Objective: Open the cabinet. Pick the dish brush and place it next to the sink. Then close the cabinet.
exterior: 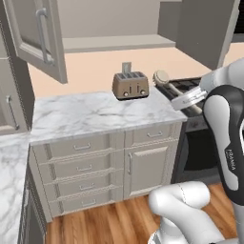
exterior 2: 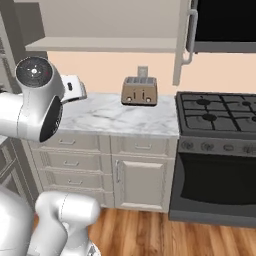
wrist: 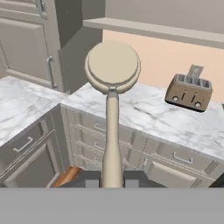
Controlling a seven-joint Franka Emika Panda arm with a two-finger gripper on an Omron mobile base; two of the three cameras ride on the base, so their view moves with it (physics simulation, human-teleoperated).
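Dish brush (wrist: 112,87) clamped by its handle in the gripper (wrist: 112,178), held up over the marble counter (exterior: 86,114); "FRANKA" readable on the arm (exterior: 232,159).

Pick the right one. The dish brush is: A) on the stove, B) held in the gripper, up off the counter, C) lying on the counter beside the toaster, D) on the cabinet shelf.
B: the hand view shows the dish brush with its handle clamped in the shut gripper, its round head raised above the marble counter.
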